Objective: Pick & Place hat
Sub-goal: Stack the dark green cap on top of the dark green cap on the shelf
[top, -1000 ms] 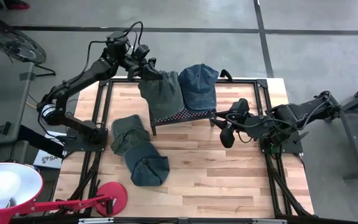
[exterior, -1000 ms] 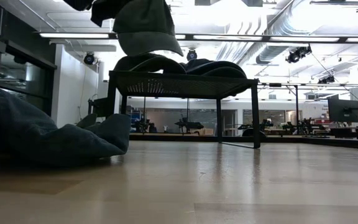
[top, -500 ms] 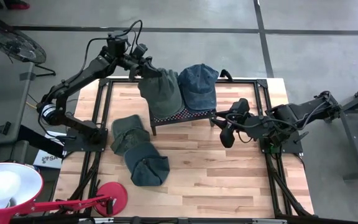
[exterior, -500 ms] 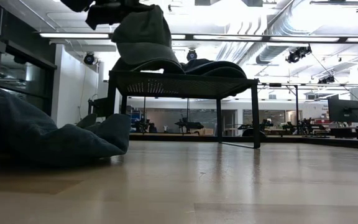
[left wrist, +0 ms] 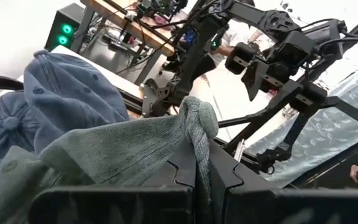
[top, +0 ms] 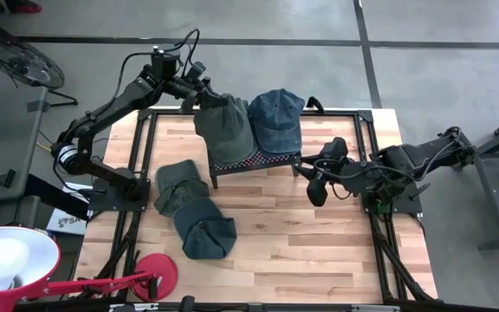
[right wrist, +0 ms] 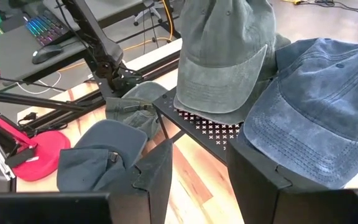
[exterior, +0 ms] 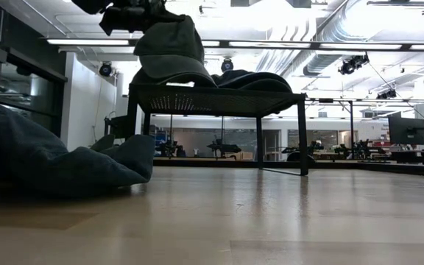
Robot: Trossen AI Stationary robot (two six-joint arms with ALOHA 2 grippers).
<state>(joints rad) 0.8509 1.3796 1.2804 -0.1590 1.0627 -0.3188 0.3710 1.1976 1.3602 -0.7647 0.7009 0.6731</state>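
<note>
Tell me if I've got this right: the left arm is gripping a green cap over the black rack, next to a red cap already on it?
Not quite: the cap already on the black rack is blue, not red, as the high view shows. The rest holds: the left gripper is shut on the green cap over the rack.

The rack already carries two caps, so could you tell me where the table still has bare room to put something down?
Bare wood runs along the table's front, right of the two caps lying on it, and below the right gripper. The black rack is crowded: the green cap, pinched by the left gripper, beside the blue cap.
</note>
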